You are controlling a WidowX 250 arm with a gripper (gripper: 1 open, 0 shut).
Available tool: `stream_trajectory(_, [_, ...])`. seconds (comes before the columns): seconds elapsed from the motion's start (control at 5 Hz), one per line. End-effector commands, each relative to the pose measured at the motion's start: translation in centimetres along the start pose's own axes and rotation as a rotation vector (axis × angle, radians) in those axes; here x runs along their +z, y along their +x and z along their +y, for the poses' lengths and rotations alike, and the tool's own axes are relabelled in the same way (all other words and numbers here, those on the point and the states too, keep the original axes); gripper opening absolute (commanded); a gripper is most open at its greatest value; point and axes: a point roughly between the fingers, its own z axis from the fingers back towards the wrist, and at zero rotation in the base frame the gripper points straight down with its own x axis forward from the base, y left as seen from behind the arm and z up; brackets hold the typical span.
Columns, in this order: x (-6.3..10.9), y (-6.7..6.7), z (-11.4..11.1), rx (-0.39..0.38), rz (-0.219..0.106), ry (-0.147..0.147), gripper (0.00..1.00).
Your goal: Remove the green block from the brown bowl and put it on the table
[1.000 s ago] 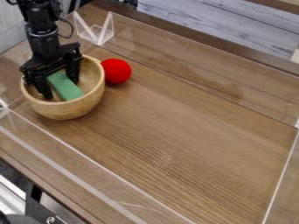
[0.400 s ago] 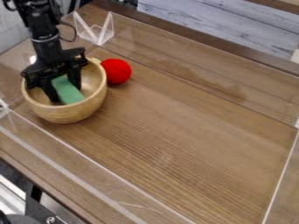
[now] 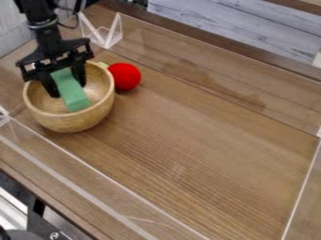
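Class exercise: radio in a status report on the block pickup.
Gripper shut on green block, over brown bowl. Red ball beside bowl. Table ahead open.

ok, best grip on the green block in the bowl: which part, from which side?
Take the green block near its raised upper end, from straight above, fingers across its narrow width. It leans in the brown bowl, lower end inside, so the rim blocks any side approach. The gripper already straddles that end this way.

Arm all black: slim ribbed vertical column w/ dark cables beside it, ending above the brown bowl (image 3: 69, 105) in a black tool (image 3: 55, 68) w/ crossbar & two prongs.
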Motion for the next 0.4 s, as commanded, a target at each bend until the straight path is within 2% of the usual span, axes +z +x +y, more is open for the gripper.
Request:
stream_trajectory(0.0, [3.1, 0.9, -0.7, -0.053, -0.061, -0.057, 0.0])
stream_trajectory(0.2, [5.3, 1.1, -0.6, -0.069, -0.052, -0.083, 0.0])
